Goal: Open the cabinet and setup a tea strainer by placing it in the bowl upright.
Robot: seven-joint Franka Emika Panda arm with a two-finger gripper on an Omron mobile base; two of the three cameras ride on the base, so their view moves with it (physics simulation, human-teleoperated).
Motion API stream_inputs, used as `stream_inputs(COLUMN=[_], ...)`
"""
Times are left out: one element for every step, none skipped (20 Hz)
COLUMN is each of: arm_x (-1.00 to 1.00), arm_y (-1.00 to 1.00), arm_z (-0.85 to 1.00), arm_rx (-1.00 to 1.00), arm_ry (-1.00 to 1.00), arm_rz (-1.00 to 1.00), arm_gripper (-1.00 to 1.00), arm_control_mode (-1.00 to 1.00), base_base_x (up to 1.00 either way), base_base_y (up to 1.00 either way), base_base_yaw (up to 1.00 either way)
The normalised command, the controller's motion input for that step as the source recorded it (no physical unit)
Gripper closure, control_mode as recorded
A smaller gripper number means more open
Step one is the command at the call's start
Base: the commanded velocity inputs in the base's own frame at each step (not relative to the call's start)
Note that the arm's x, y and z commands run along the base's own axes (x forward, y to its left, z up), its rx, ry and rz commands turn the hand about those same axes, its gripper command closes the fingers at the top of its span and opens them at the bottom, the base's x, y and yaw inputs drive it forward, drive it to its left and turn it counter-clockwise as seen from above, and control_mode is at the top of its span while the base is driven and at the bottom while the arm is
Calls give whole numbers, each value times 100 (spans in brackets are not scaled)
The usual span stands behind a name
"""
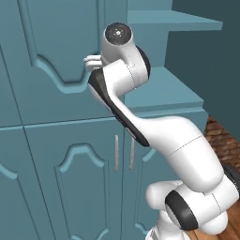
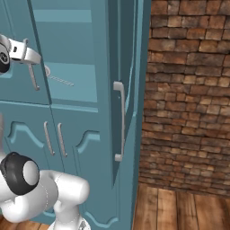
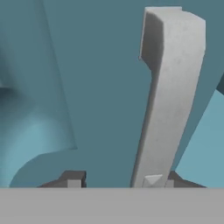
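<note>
- Nearest to us in the hand view, our gripper (image 3: 116, 180) sits right against the left door of the cabinet (image 3: 87, 87), with that door's long silver bar handle (image 3: 168, 96) running up from between the two dark finger tips.
- The one finger tip (image 3: 73, 179) stands clear of the handle with a gap of bare teal door between them; the other (image 3: 168, 180) lies just at the foot of the bar. We cannot tell whether the fingers press on the handle yet; they stand partly apart.
- In the right base view the gripper (image 2: 31, 67) reaches the same handle (image 2: 32, 76) at the left door's inner edge.
- The right door (image 2: 123, 90) stands swung out edge-on toward us, its own bar handle (image 2: 120, 121) on the outer face, leaving a wide opening between the two doors.
- Through that opening teal shelves (image 1: 173, 89) show, their front edges free, with the tea strainer lying on the lower one.
- Below, the lower double doors (image 1: 84, 178) are closed, short handles side by side.
- Farther right, a brick wall (image 2: 188, 90) and wooden floor (image 2: 179, 206) leave open room beside the swung door.
</note>
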Motion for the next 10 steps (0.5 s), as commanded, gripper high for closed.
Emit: stream_inputs(arm_x=[0, -2, -25, -35, -39, -43, -50, -66, -73, -77], arm_y=[0, 0, 16, 13, 9, 5, 12, 29, 40, 46], arm_z=[0, 0, 0, 0, 0, 0, 0, 0, 0, 0], arm_rx=[0, 0, 0, 0, -2, -4, -5, -8, -10, -11], arm_ry=[0, 0, 0, 0, 0, 0, 0, 0, 0, 0], arm_rz=[0, 0, 0, -1, -3, -3, -3, -4, -6, -7], arm_gripper=[100, 100, 100, 100, 100, 100, 100, 100, 100, 100], arm_control_mode=[-100, -100, -100, -100, -100, -100, -100, -100, -100, -100], base_base_x=[0, 0, 0, 0, 0, 0, 0, 0, 0, 0], base_base_y=[0, 0, 0, 0, 0, 0, 0, 0, 0, 0], base_base_yaw=[0, 0, 0, 0, 0, 0, 0, 0, 0, 0])
